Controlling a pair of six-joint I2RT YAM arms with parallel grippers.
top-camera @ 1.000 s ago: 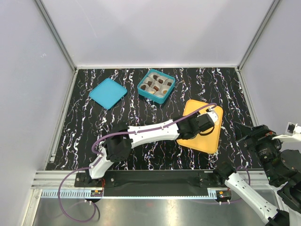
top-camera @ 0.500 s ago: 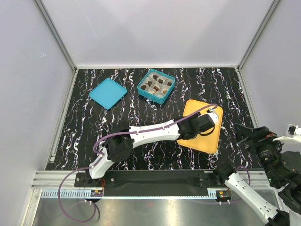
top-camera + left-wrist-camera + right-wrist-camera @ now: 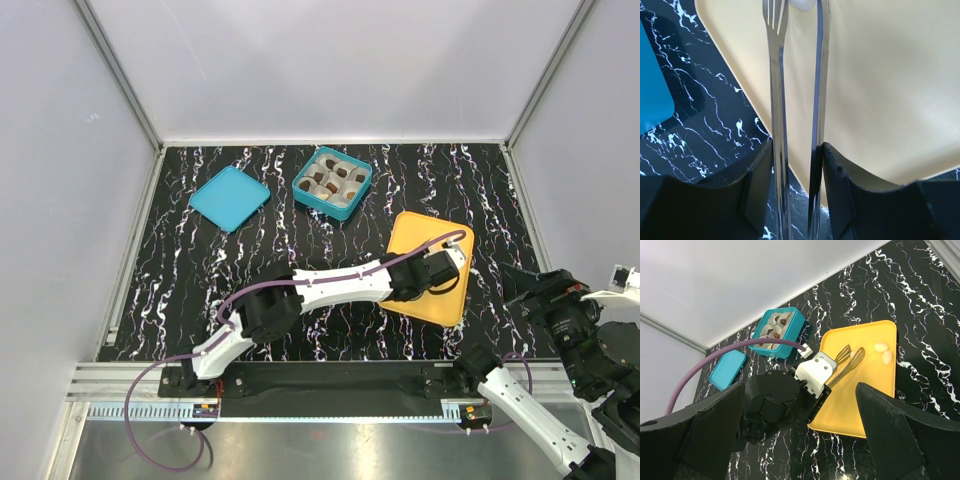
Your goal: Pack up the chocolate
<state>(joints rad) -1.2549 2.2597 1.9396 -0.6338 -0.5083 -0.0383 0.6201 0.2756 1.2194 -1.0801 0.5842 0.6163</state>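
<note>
Top external view: the left arm [image 3: 330, 283] stretches across the black marbled tabletop [image 3: 200, 290] to the yellow tray [image 3: 447, 308], with its wrist over the tray. Well away from that wrist, toward the far left, stands the teal box [image 3: 301, 188]. It holds dark chocolate pieces [image 3: 327, 187] sitting in grey paper cups [image 3: 343, 199]. The teal lid [image 3: 229, 197] lies flat on the tabletop further left again. The right arm [image 3: 570, 325] is folded at the near right edge, apart from the tray.

Left wrist view: the left fingers [image 3: 757, 192] are closed on a pair of metal tongs [image 3: 779, 100], one black finger pressed against each blade from outside. The tongs run straight out ahead of the fingers, over the tray. At their tips, on the top edge of the picture, a pale chocolate piece [image 3: 801, 4] sits between the two blades, mostly cut off. Whether the blades pinch it I cannot tell.

Right wrist view: the right fingers [image 3: 705, 435] stand wide apart with nothing between them, high above the tabletop and far from any chocolate. Below them, the left fingers hold the tongs out over the tray. Two more pale pieces [image 3: 881, 347] lie side by side on the tray just past the tong tips, toward its far right corner. The box with the dark pieces lies well off to the left of both pairs of fingers
</note>
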